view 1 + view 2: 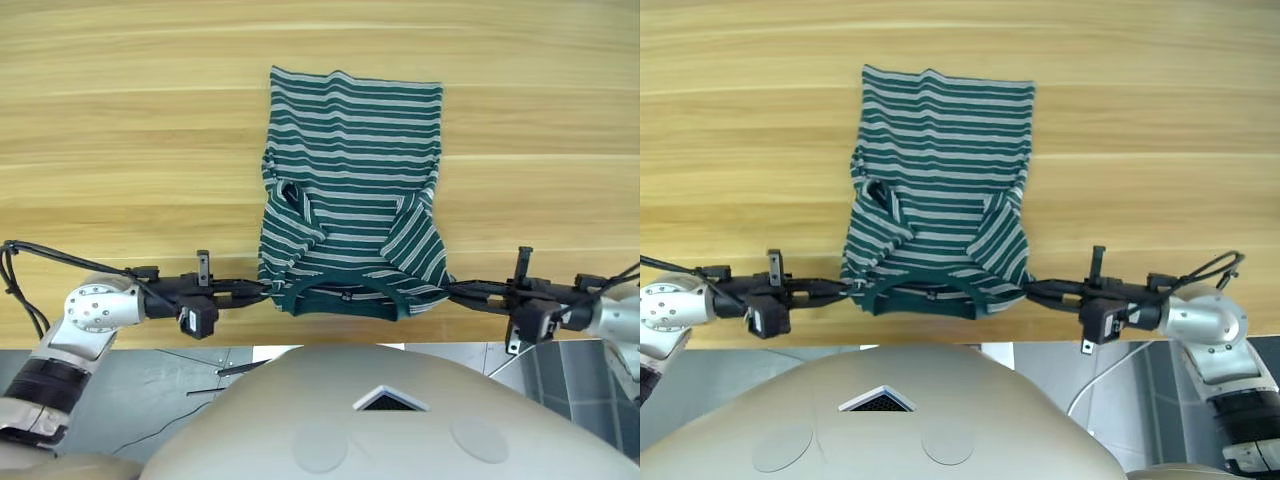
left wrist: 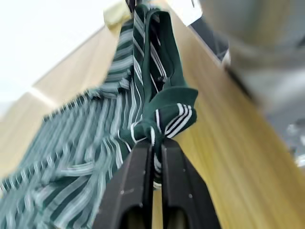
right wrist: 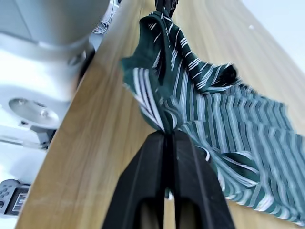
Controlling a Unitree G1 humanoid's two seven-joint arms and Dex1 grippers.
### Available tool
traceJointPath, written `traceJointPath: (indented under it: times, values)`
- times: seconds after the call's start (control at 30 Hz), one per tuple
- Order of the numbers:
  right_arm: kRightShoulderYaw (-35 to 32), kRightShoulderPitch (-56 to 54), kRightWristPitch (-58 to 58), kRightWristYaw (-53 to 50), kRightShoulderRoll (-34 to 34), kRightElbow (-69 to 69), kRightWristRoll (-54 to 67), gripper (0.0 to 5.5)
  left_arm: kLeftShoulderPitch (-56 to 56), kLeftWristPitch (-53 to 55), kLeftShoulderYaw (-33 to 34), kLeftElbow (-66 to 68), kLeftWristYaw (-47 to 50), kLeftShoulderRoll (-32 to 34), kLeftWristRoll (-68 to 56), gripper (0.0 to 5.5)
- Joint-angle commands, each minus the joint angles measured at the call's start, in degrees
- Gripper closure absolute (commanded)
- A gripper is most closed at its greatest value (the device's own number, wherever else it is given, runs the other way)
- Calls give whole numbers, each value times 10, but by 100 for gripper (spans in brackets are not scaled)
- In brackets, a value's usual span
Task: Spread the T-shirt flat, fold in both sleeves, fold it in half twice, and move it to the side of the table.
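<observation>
A green T-shirt (image 1: 350, 160) with white stripes lies on the wooden table (image 1: 120, 150), sleeves folded in over the body, collar (image 1: 340, 297) toward the near edge. My left gripper (image 1: 266, 289) is shut on the T-shirt's near left shoulder corner, and the left wrist view shows its fingers (image 2: 143, 162) pinching the bunched cloth (image 2: 164, 121). At the near right shoulder corner my right gripper (image 1: 447, 289) is shut on the fabric, its fingers (image 3: 183, 157) clamping the cloth (image 3: 152, 107) in the right wrist view. The held near edge looks slightly lifted between the two grippers.
The table's near edge (image 1: 150, 342) runs just below both grippers. Bare wood stretches left, right and behind the shirt. Below the edge lies grey floor with cables (image 1: 230, 370).
</observation>
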Motion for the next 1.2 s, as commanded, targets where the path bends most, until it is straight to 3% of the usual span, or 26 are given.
traceJointPath:
  times: [0.03, 0.27, 0.73, 1.2]
  values:
    - [-17, 15, -12, 12, -12, -17, 26, 547, 19, -15, -1, -43, -18, 31, -57, 544]
    - [-49, 15, -4, 19, -14, -19, 43, 547, 8, -2, -5, -57, -55, 26, -118, 544]
    - [-58, -310, 194, -105, 108, 115, -19, 549, -214, 103, 90, 54, -16, -119, -124, 544]
    - [27, -547, 265, -230, 224, 348, -239, 549, -530, 95, 110, 508, 67, -258, 80, 544]
